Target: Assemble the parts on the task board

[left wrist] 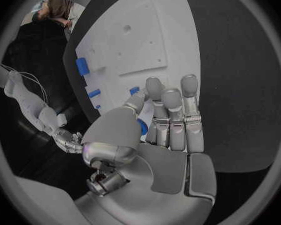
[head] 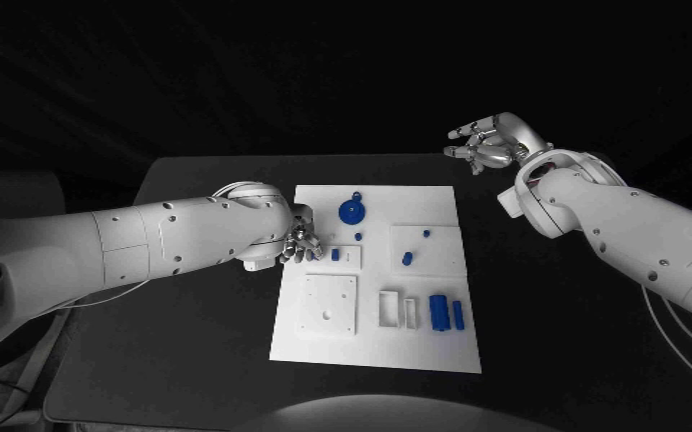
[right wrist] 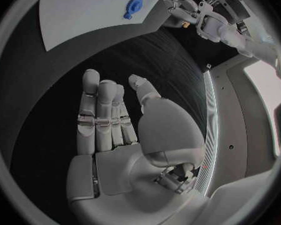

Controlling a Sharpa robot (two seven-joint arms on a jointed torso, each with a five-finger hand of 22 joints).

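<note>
The black table (head: 202, 352) carried the white task board (head: 378, 337) at its middle, and the board was the largest thing at risk: the left hand (head: 299, 240) lay at its left edge, so any sideways push there could have slid the whole plate and thrown off every later placement.

The right hand (head: 493, 142) hung well apart from the board, above the table's far right corner, fingers close together and holding nothing. From that distance it could not steady the board, which I judged to be the likeliest cause of a slip.

The left hand's fingers (left wrist: 172, 107) were stretched out close together over the board, the thumb bent in beside them. A small blue part (left wrist: 142, 126) showed between thumb and fingers, but I could not tell whether it was pinched or merely lay underneath. If the hold was loose, the part could drop or tip.

The blue disc (head: 352, 212) and the two blue cylinders (head: 447, 312) lay loose on the board; a careless sweep might have knocked them.
</note>
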